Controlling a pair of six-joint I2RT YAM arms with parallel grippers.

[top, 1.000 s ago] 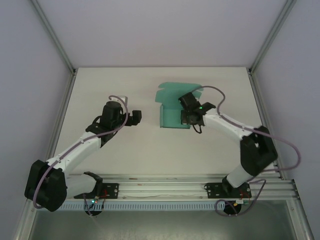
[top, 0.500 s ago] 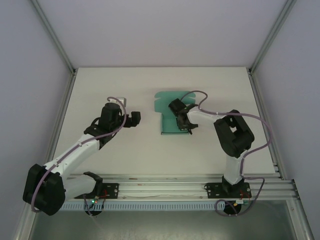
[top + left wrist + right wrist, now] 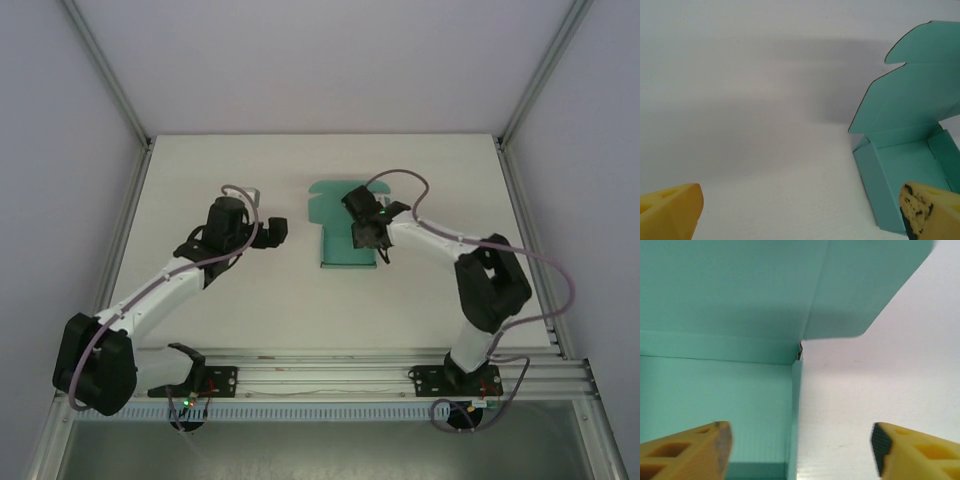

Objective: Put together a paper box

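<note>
The teal paper box lies on the white table as a shallow open tray with its lid flap standing up at the far side. My right gripper hovers over the tray's right edge, open; in the right wrist view the tray's right wall runs between the yellow fingers without touching either. My left gripper is open to the left of the box, apart from it. Its wrist view has the box at the right, just beyond the right fingertip.
An aluminium rail with both arm bases crosses the near edge. Grey walls and frame posts close in the table on three sides. Bare white tabletop stretches left of the box.
My right gripper has opened and let go of the box, which now lies squarer and flatter than a second ago. The right arm shifted. My left gripper edged slightly right.
</note>
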